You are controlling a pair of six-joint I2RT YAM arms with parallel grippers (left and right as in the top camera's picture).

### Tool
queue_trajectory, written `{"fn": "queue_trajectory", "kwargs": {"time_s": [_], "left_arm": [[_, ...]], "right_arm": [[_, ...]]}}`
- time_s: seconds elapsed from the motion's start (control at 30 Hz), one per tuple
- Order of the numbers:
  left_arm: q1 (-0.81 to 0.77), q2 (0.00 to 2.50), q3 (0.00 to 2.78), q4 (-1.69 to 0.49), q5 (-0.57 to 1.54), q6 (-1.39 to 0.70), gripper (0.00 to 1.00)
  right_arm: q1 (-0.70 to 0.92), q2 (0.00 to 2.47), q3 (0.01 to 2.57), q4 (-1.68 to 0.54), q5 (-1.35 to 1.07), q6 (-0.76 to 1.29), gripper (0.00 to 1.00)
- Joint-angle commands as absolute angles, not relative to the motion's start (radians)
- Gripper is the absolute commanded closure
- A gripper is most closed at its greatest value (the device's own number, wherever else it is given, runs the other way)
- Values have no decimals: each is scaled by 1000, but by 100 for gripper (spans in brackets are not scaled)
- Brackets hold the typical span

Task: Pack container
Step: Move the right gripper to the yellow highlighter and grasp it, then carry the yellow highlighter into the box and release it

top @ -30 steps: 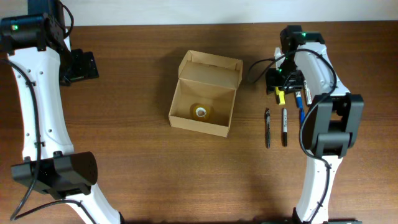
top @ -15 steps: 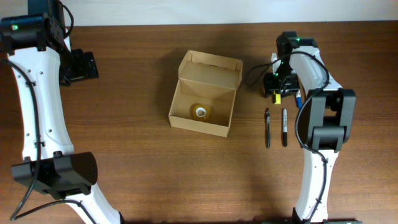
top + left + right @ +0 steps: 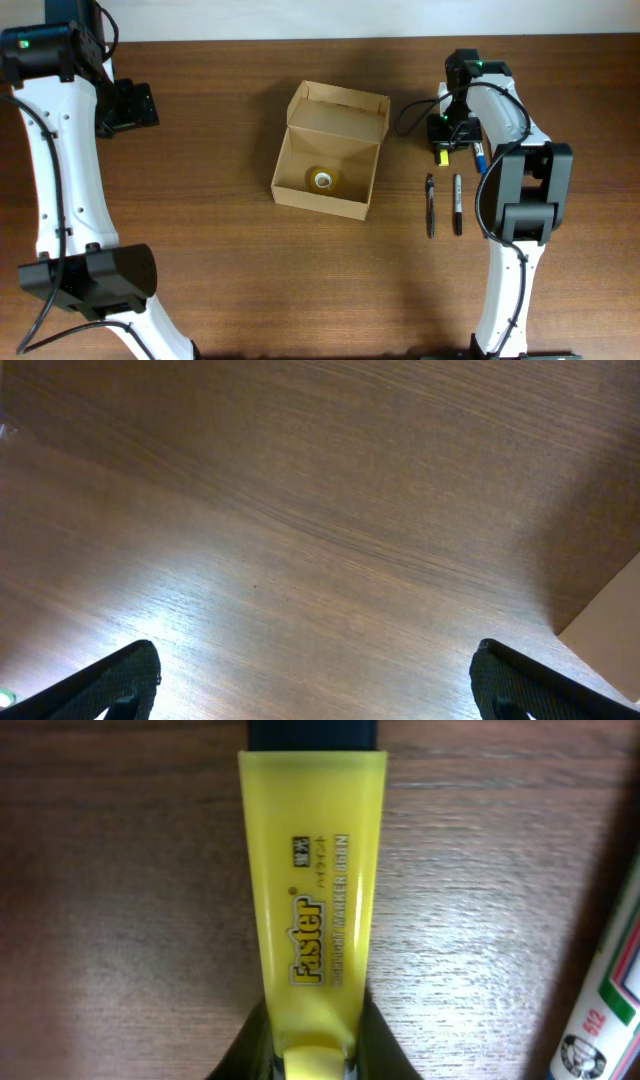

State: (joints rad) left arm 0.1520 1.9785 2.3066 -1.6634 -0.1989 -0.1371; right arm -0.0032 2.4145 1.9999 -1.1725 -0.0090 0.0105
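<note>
Box (image 3: 320, 200) sits open mid-tabletop (image 3: 220, 250), tape roll (image 3: 323, 180) inside. Right gripper (image 3: 447, 150) has dropped onto the yellow highlighter (image 3: 315, 900), jaws pinching its end, so a pick looks underway. A second ago it hung a little higher. Left gripper (image 3: 315, 665) idles far left, jaws spread.

The container (image 3: 350, 165) (plain tan cardboard) lies open, slightly skewed, its flap lid (image 3: 338, 113) raised at the far edge.
</note>
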Motion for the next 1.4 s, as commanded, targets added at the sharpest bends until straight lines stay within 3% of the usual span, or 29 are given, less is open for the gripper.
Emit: {"fn": "queue_trajectory", "kwargs": {"time_s": [0.0,0.33,0.67,0.9,1.17,1.37], "left_arm": [[155,1970,2300,-1665,-206,-129,0],[155,1970,2300,-1665,-206,-129,0],[155,1970,2300,-1665,-206,-129,0],[155,1970,2300,-1665,-206,-129,0],[155,1970,2300,-1665,-206,-129,0],[155,1970,2300,-1665,-206,-129,0]], "right_arm": [[-1,2444,1988,-1164,-22,39,96],[-1,2440,2139,-1320,-73,12,96],[15,2432,2705,-1600,-102,65,96],[142,2362,3005,-1697,-121,48,96],[402,2319,3018,-1699,-27,-63,96],[561,2323,2855,-1699,99,-170,96]]}}
